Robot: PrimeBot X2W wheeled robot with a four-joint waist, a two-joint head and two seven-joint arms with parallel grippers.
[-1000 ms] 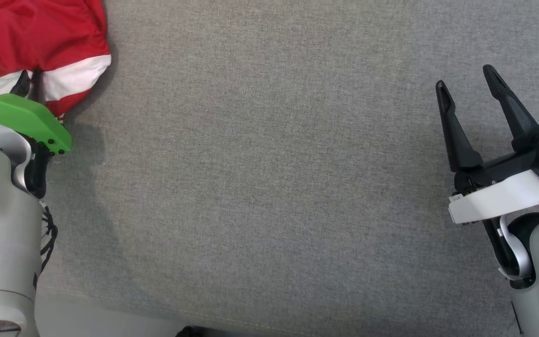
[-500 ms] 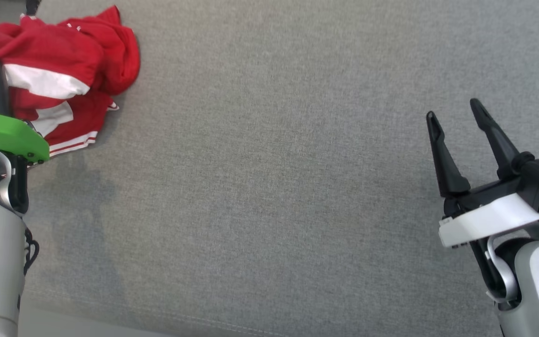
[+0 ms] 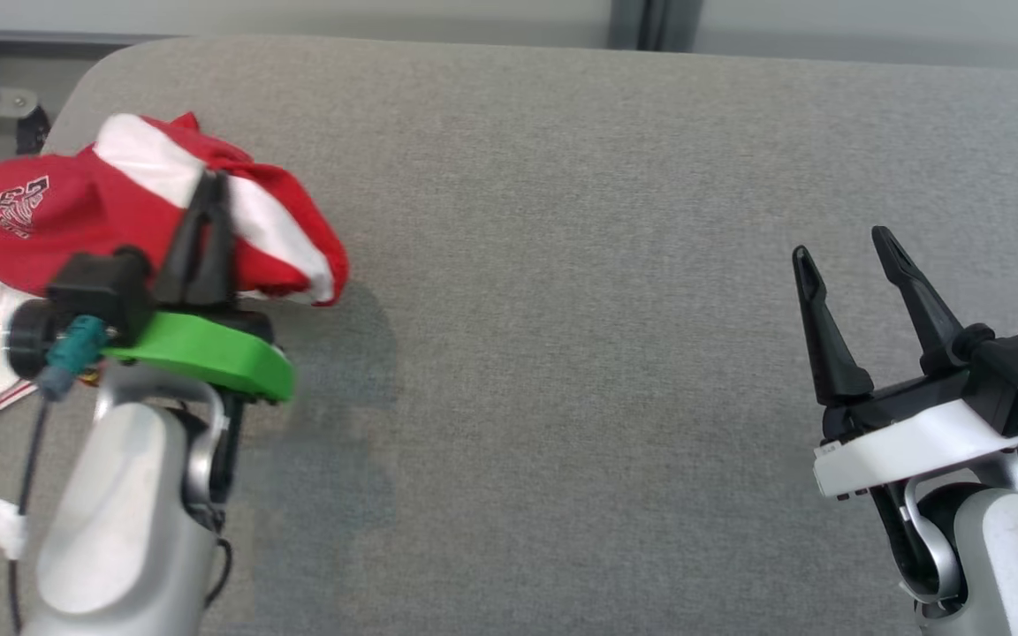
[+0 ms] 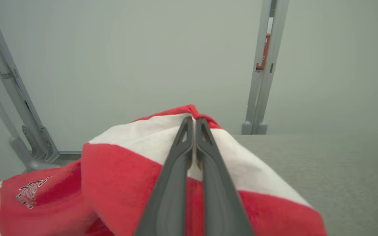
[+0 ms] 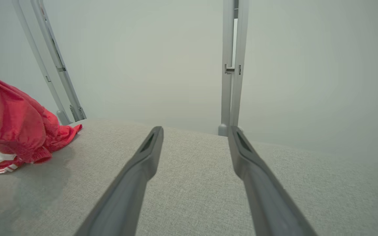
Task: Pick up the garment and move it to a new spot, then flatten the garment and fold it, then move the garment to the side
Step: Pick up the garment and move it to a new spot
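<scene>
**Left jaws pinched on the red garment, right jaws wide and empty**

Nearest the robot, the two pale forearms rise from the bottom of the head view, the left one carrying a green mount [image 3: 208,353] and the right one a white mount [image 3: 907,442].

Above the green mount, the left gripper [image 3: 211,185] has its two dark fingers pressed together at their ends, with no gap visible between the tips. They are clamped on a fold of the red-and-white garment [image 3: 32,221]. In the left wrist view the left gripper [image 4: 194,119] bites the cloth where a white band meets the red edge. The garment [image 4: 120,173] is drawn up into a peak at the tips and drapes away on both sides.

The right gripper [image 3: 840,246] stands well apart, at the right of the grey fabric surface [image 3: 562,265]. Its jaws are spread wide, holding and touching nothing; in its own wrist view the right gripper [image 5: 195,129] frames only bare grey cloth.

The garment sits at the surface's far left corner. Its raised part is under the left fingers, and its striped hem trails down onto the surface. A small emblem [image 3: 18,199] shows on the red cloth. From the right wrist view the garment [image 5: 21,131] hangs bunched, its lower edge resting on the surface.

Beyond the far edge stand grey metal posts [image 5: 231,65] before a pale wall [image 4: 143,49].
</scene>
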